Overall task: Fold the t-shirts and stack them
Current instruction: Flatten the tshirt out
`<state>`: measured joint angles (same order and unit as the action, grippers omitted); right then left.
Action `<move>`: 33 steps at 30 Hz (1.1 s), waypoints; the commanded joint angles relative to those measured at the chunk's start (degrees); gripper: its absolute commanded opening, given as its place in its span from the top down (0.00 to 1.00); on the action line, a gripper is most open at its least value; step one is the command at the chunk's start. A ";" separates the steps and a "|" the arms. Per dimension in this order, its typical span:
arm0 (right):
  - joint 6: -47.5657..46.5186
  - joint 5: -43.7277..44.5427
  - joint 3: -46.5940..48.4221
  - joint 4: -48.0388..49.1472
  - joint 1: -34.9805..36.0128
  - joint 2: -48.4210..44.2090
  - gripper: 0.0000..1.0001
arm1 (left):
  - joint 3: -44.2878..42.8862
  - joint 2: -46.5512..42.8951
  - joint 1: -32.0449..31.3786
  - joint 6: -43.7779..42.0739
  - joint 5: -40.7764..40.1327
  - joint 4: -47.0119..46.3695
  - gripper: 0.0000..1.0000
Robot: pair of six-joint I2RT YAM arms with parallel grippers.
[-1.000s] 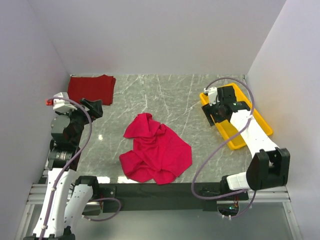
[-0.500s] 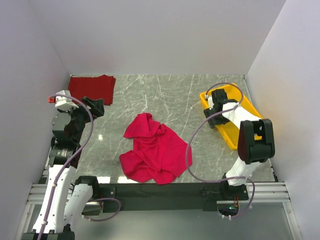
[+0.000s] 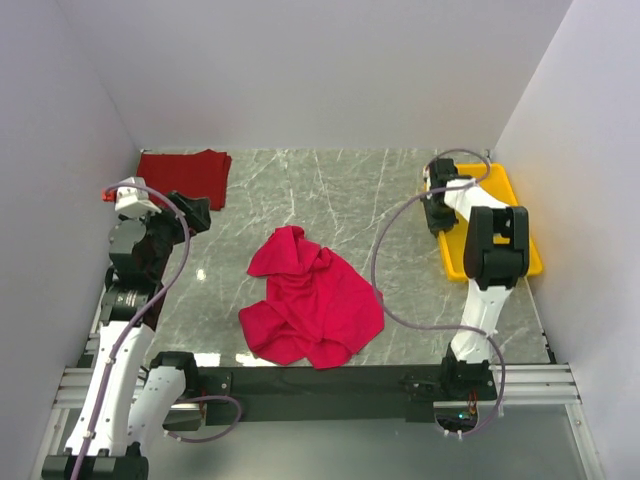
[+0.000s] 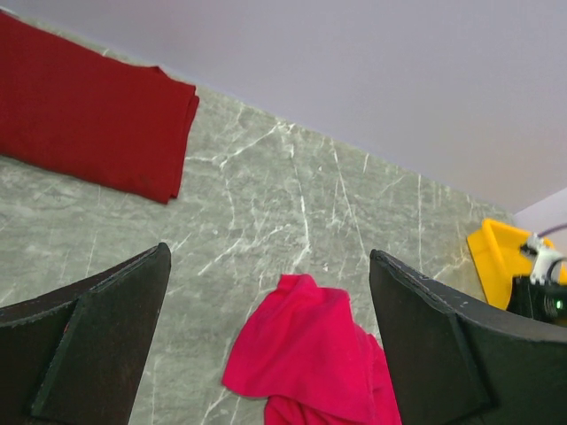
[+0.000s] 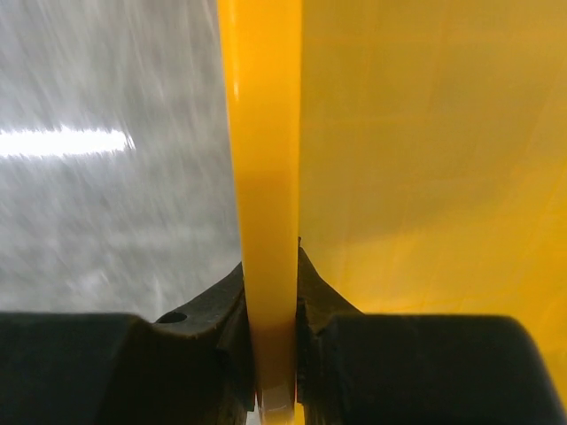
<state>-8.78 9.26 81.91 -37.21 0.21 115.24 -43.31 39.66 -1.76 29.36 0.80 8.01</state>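
On the table (image 3: 330, 190): two t-shirts (image 3: 313, 300) (image 3: 183, 177), one tray (image 3: 505, 185).

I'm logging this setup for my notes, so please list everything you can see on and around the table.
bright crimson t-shirt: one, crimson, crumpled at the table's middle
darker red t-shirt: one, dark red, lying flat in the far left corner
yellow tray: one, yellow, at the table's right side
table: one, grey marble pattern, under everything
left end effector: one, black, open, above the table's left side, holding nothing
right end effector: one, black, shut on the yellow tray's rim
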 commanded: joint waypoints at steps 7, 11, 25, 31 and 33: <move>3.94 -0.29 28.18 -6.02 -1.70 13.95 0.95 | -3.45 3.05 -0.17 -0.89 0.87 -2.65 0.01; 3.34 1.20 32.70 -4.89 -2.58 17.82 0.91 | -3.54 3.67 -0.17 -0.45 0.87 -3.09 0.01; -5.37 5.60 39.46 1.61 -3.46 23.01 0.52 | -3.71 5.25 -0.17 2.54 2.19 -4.41 0.01; -9.67 2.97 31.68 5.55 -3.28 16.26 0.35 | -4.15 4.11 -0.17 3.42 3.76 -4.14 0.01; -11.25 0.08 27.27 7.58 -2.93 9.94 0.23 | -4.50 4.37 -0.17 3.51 5.17 -3.97 0.01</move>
<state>-15.99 12.01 113.19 -34.65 -2.57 135.15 -44.45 44.84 -1.76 31.77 2.90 6.63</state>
